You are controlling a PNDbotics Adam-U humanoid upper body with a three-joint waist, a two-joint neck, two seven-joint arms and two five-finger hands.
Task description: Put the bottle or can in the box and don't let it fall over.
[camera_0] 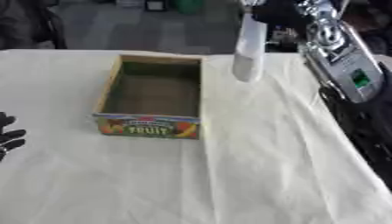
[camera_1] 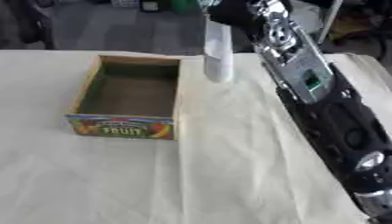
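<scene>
White bottle held up right of the box

My right hand (camera_0: 277,12) is curled round the top of the white bottle (camera_0: 249,48), which hangs upright above the desk (camera_0: 253,175), just right of the open fruit box (camera_0: 153,98). My left hand (camera_0: 9,135) hovers at the left edge, fingers relaxed.

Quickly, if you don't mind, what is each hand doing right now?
Left hand: open, idle at the view's left edge, holding nothing.
Right hand: shut on the white bottle, held up just right of the fruit box.
</scene>
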